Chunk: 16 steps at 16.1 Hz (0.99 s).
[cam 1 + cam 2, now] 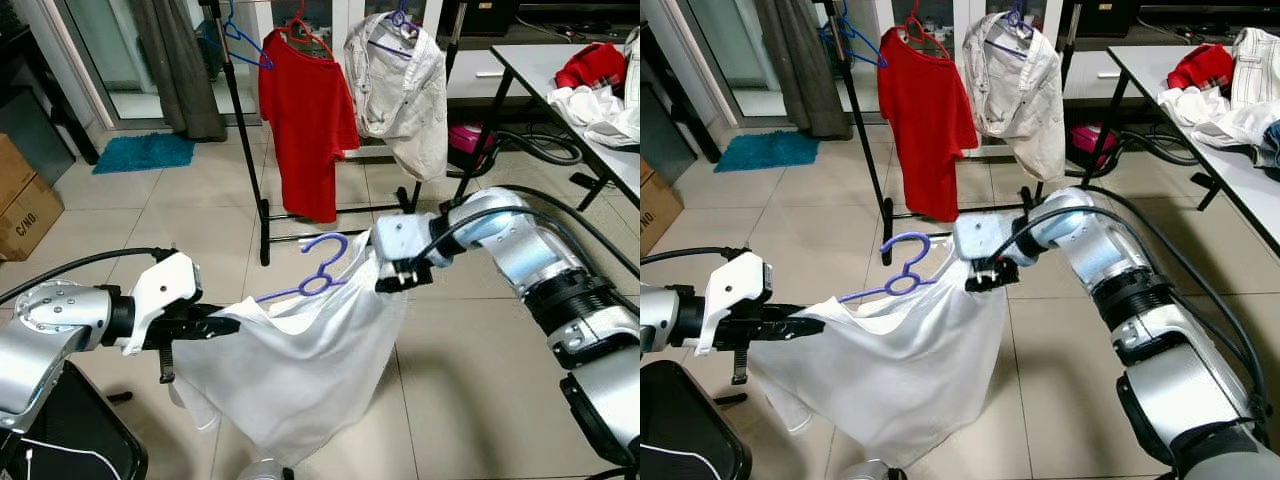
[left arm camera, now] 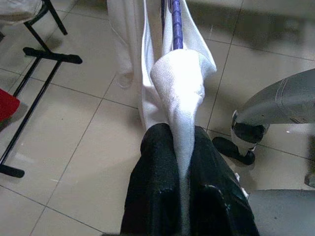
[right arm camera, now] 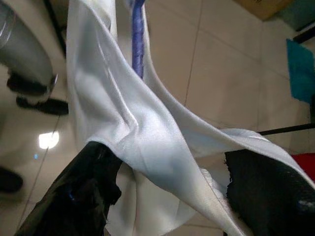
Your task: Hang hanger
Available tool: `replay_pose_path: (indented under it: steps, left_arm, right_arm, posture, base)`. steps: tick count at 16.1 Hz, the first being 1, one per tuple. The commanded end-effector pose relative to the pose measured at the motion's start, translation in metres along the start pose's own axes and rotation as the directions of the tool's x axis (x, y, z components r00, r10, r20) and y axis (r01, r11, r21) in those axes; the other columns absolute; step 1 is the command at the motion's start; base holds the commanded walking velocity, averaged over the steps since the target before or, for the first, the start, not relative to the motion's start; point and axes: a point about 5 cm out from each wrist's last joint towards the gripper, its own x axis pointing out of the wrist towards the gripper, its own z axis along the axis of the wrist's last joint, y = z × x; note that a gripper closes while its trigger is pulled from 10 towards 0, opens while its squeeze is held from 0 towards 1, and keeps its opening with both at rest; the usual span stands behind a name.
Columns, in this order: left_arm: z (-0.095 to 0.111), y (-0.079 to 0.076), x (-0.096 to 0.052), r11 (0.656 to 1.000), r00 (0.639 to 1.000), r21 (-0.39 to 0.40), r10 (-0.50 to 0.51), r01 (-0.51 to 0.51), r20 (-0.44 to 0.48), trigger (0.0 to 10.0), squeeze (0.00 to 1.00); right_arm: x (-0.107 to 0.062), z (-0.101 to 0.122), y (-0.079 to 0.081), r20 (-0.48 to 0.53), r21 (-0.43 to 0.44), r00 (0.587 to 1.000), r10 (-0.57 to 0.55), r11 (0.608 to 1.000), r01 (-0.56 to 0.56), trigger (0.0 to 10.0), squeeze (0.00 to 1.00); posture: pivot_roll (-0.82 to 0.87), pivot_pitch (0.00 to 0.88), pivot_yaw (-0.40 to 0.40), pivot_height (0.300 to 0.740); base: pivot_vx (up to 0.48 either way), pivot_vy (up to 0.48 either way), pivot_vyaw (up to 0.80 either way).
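Observation:
A purple hanger [image 1: 320, 270] carries a white garment [image 1: 300, 370] that hangs low between my two arms, above the tiled floor. My left gripper [image 1: 225, 325] is shut on one end of the garment; in the left wrist view its fingers [image 2: 157, 162] pinch a fold of white cloth, with the hanger's purple arm [image 2: 174, 24] beyond. At the garment's other shoulder is my right gripper [image 1: 395, 278], beside the hanger's hook. Its fingers [image 3: 88, 172] stand wide apart with the cloth draped across them. The clothes rack [image 1: 240, 130] stands ahead.
On the rack hang a red T-shirt [image 1: 305, 120], a white shirt [image 1: 405, 90] and a bare blue hanger [image 1: 245, 45]. A table [image 1: 590, 135] with piled clothes is at right. A cardboard box [image 1: 20, 200] and a blue mat [image 1: 145, 152] lie at left.

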Motion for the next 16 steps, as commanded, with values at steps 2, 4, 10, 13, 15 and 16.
replay_pose_path:
  steps: [2, 4, 10, 13, 15, 16]
  left_arm:
    - [0.006, -0.002, -0.001, 1.000, 1.000, 0.018, 0.004, -0.004, 0.016, 0.0, 0.00]
    - [0.004, -0.003, -0.002, 1.000, 1.000, 0.015, 0.005, -0.005, 0.011, 0.0, 0.00]
    - [0.002, -0.001, -0.005, 1.000, 1.000, 0.016, 0.015, -0.014, -0.006, 0.0, 0.00]
    - [0.004, 0.002, -0.004, 1.000, 1.000, 0.021, 0.024, -0.024, -0.003, 0.0, 0.00]
    - [0.006, 0.002, -0.003, 0.999, 0.999, 0.026, 0.038, -0.038, 0.017, 0.0, 0.00]
    - [0.006, 0.002, -0.004, 0.999, 0.999, 0.025, 0.046, -0.047, 0.025, 0.0, 0.00]
  right_arm:
    - [0.000, -0.002, -0.013, -0.103, -0.107, 0.990, -0.101, 0.990, 0.090, 10.0, 1.00]
    - [-0.001, -0.007, -0.013, -0.171, -0.185, 0.979, -0.108, 0.980, 0.075, 10.0, 0.00]
    - [-0.022, -0.016, -0.003, -0.140, -0.093, 0.986, 0.090, 0.990, -0.104, 10.0, 0.00]
    - [-0.028, -0.002, -0.004, 0.000, -0.064, 0.995, 0.102, 0.993, -0.101, 10.0, 0.00]
    - [-0.029, 0.004, -0.015, 0.092, 0.016, 0.996, -0.010, 1.000, 0.008, 10.0, 0.00]
    - [-0.033, 0.003, -0.013, 0.124, 0.045, 0.992, -0.025, 0.999, 0.019, 10.0, 0.00]
  posture:
    - [-0.01, 0.000, 0.059, 0.740]
    - [0.00, 0.000, 0.058, 0.740]
    - [-0.01, 0.000, 0.063, 0.740]
    - [-0.01, 0.000, 0.064, 0.740]
    - [-0.01, 0.000, 0.062, 0.740]
    - [-0.01, 0.000, 0.057, 0.740]
  base:
    - [0.000, 0.000, 0.00]
    - [0.000, 0.000, 0.00]
    - [0.000, 0.000, 0.00]
    - [0.000, 0.000, 0.00]
    - [0.000, 0.000, 0.00]
    - [0.000, 0.000, 0.00]
